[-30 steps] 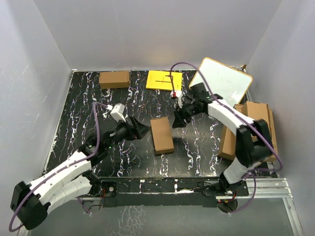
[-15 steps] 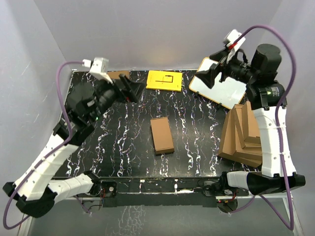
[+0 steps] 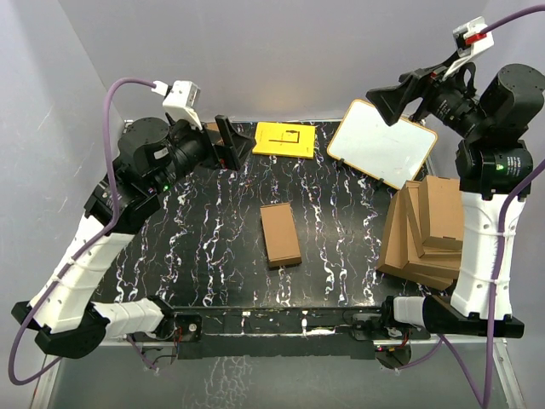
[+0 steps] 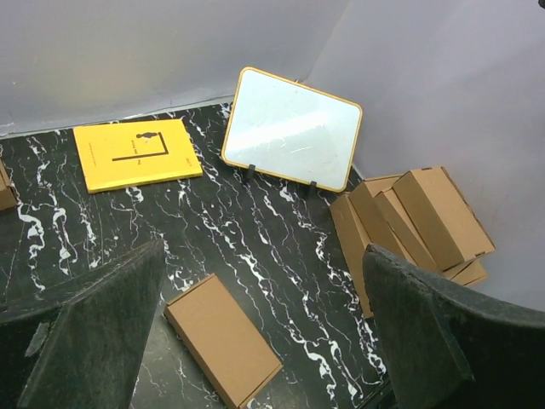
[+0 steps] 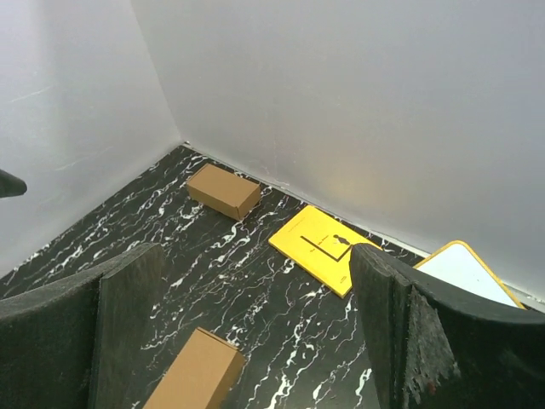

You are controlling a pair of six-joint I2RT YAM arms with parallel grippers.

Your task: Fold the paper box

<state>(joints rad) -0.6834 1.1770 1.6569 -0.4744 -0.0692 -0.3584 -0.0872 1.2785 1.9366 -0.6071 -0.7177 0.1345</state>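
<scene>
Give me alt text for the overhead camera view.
A brown paper box lies flat on the black marbled table; the left gripper and right gripper hang high at either side, open and empty. A yellow sheet and whiteboard sit behind, a cardboard pile at right.

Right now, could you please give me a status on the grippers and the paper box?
Left gripper and right gripper open, empty, raised. Paper box closed, lying flat in the middle, untouched. Cardboard pile and whiteboard stand apart from it.
</scene>
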